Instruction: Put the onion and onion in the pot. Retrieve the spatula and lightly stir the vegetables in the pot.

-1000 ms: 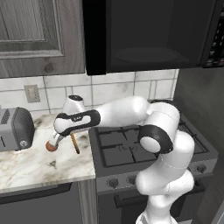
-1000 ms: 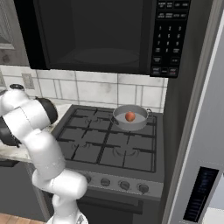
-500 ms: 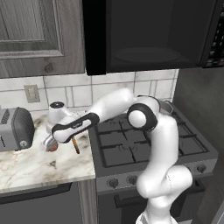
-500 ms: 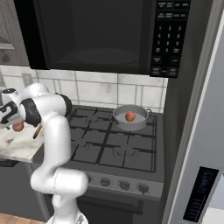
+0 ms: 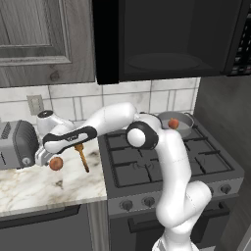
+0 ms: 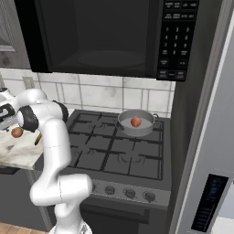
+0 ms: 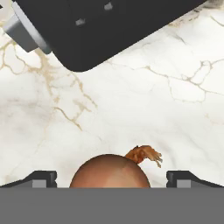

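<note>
One onion [image 5: 56, 163] lies on the marble counter just right of the toaster. My gripper [image 5: 49, 160] is down at this onion [image 7: 109, 171] and open, a dark fingertip [image 7: 41, 178] on either side with a gap to the skin. The other onion [image 5: 173, 123] rests in the grey pot [image 5: 182, 128] on the back right burner, also seen from the right as an onion [image 6: 135, 121] in the pot [image 6: 147, 127]. The wooden spatula [image 5: 81, 157] lies on the counter right of the near onion [image 6: 17, 132].
A dark toaster [image 5: 17, 144] stands at the counter's left against the tiled wall, and its body [image 7: 100, 26] looms close beyond the onion. The black stove [image 5: 162, 162] sits to the right, under a microwave [image 6: 105, 36]. The counter's front edge [image 5: 49, 203] is near.
The arm has shifted slightly left at the onion by the toaster. The jaws stay wide. Onions, spatula and pot have not moved.
</note>
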